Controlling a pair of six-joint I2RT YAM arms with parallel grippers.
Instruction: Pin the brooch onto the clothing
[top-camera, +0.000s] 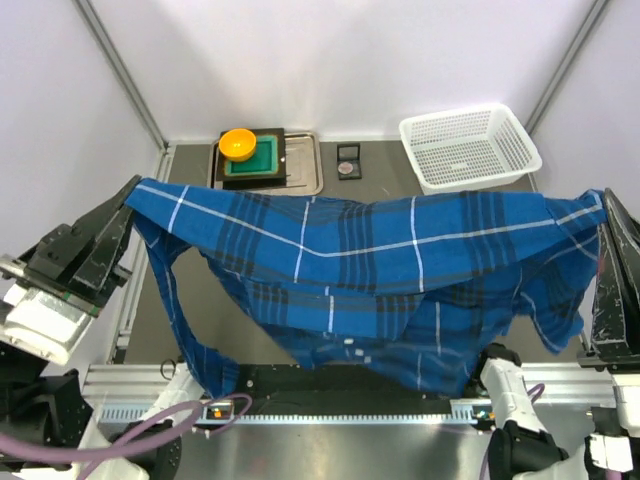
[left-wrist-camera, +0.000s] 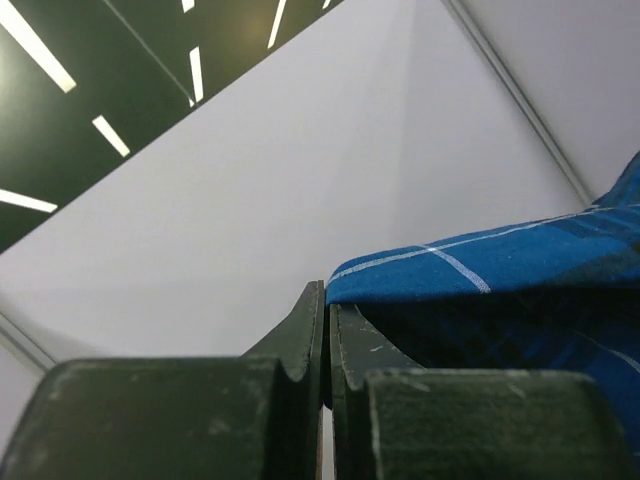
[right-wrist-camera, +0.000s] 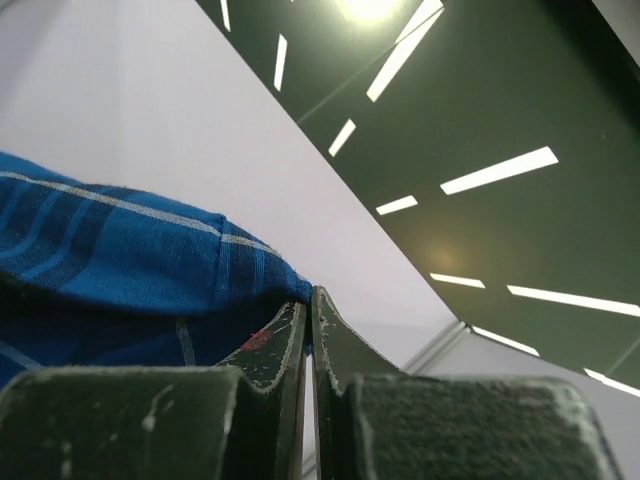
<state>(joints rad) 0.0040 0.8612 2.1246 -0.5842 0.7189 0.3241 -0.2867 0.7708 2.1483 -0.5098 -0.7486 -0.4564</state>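
A robotics lab test cell: white panel walls (top-camera: 350, 60) on aluminium posts (top-camera: 122, 75) enclose a metal bench (top-camera: 385, 172), with ceiling strip lights (right-wrist-camera: 497, 170) overhead.

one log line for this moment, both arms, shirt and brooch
left pincer: shut on shirt | right pincer: shut on shirt | shirt: strung between the two, sagging | brooch: back of table, not pinned

You're looking at blue plaid, with a few spots of plain colour behind it.
Across mid-frame, your shirt (top-camera: 340, 250) shows bright and dark blue checks crossed by thin white lines. Upper left: an orange bowl (top-camera: 237, 143) and a green pad (top-camera: 257, 158). Upper right: a white mesh basket (top-camera: 468, 147). Between them: a dull brownish brooch (top-camera: 348, 170).
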